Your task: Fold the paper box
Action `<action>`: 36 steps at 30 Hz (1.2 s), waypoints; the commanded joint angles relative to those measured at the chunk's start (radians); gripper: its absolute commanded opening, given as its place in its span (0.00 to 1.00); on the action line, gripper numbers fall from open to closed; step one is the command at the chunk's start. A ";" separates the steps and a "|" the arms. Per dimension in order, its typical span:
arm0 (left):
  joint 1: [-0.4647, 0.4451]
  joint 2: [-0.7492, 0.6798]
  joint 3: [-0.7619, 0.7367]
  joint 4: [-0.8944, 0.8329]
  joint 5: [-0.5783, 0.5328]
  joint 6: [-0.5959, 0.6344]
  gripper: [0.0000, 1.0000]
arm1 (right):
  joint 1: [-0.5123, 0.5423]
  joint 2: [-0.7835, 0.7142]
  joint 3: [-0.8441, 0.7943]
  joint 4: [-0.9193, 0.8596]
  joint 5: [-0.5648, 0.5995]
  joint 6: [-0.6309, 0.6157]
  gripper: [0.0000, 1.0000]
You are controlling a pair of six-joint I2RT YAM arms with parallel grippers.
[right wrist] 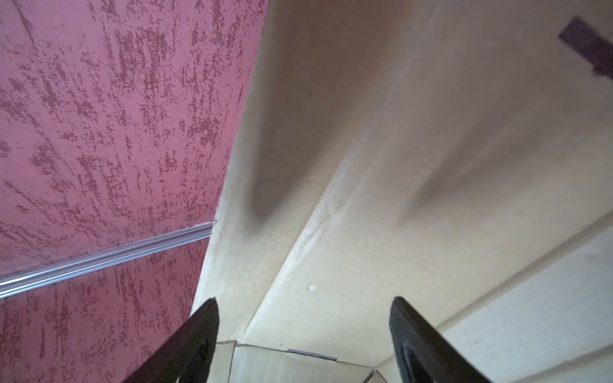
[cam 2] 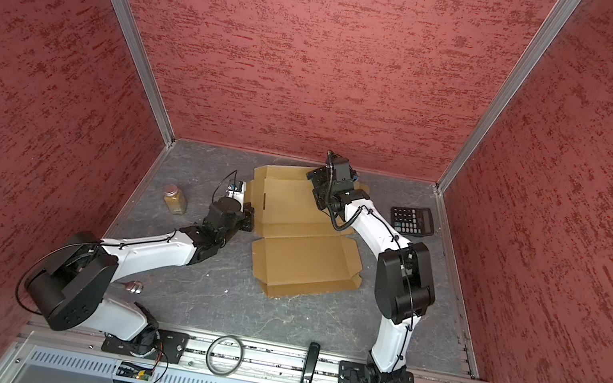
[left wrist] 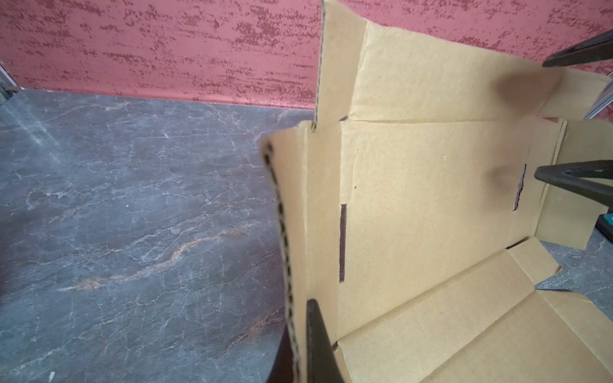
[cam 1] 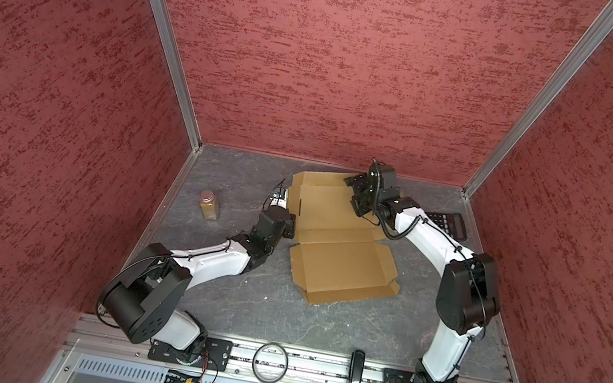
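Marbled tabletop [cam 1: 315, 329] — paper box [cam 1: 334, 214] lies open, left fingers [left wrist: 316, 338] pinching its flap [left wrist: 298, 185], right fingers [right wrist: 418, 338] spread.

Mottled red walls [cam 1: 339, 59] fill the upper frame and both sides. Aluminium corner posts [cam 1: 164, 34] slant down to a grey veined marble floor [cam 1: 315, 329]. Metal rail [cam 1: 317, 366] along the bottom edge. Even light.
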 commanded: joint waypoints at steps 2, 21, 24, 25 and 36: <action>-0.018 -0.022 -0.022 0.068 -0.037 0.023 0.00 | -0.007 0.013 0.046 0.027 0.053 0.122 0.82; -0.057 -0.022 -0.060 0.131 -0.087 0.056 0.00 | -0.019 0.083 0.125 0.021 0.097 0.174 0.80; -0.060 -0.022 -0.064 0.138 -0.094 0.062 0.00 | -0.021 0.095 0.129 0.019 0.095 0.177 0.79; -0.059 -0.022 -0.064 0.141 -0.096 0.064 0.00 | -0.021 0.099 0.131 0.016 0.095 0.177 0.79; -0.064 -0.011 -0.061 0.146 -0.098 0.066 0.00 | -0.026 0.108 0.122 0.028 0.096 0.184 0.65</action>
